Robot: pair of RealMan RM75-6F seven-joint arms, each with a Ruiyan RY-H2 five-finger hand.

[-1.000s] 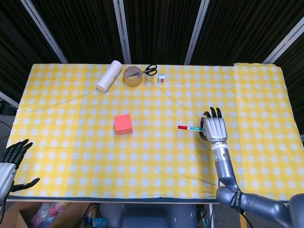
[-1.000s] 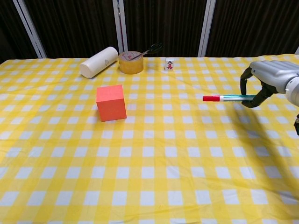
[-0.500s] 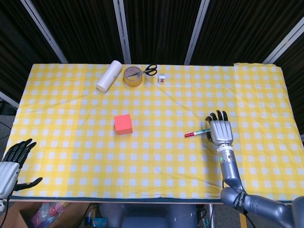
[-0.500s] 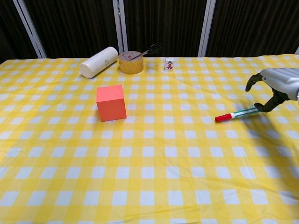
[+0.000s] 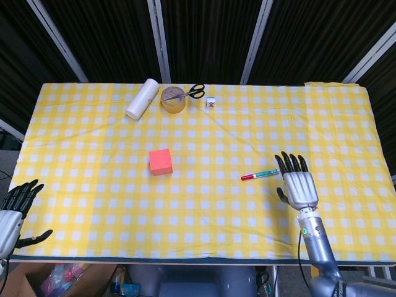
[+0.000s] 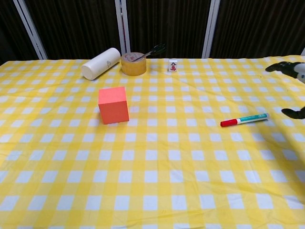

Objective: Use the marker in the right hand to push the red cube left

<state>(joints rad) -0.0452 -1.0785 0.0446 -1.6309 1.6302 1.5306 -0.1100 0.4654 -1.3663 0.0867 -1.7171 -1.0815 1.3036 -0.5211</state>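
1. The desk (image 5: pixel 346 124) wears a yellow checked cloth that looks soft and could bunch or drag under a sliding load.
2. The red cube (image 5: pixel 160 162) sits left of centre, well apart from the marker. It looks rigid, with flat faces and probably little weight; a low, centred push on its right face should slide it without turning it.
3. The right hand (image 5: pixel 300 188) hovers just right of the marker, fingers (image 5: pixel 291 163) spread and holding nothing. The left hand (image 5: pixel 15 207) waits off the desk's near left corner, fingers apart and empty.
4. The marker (image 5: pixel 260 175) lies flat, red cap pointing left. Thin, stiff, smooth and likely to roll, so take hold mid-barrel on the green part.
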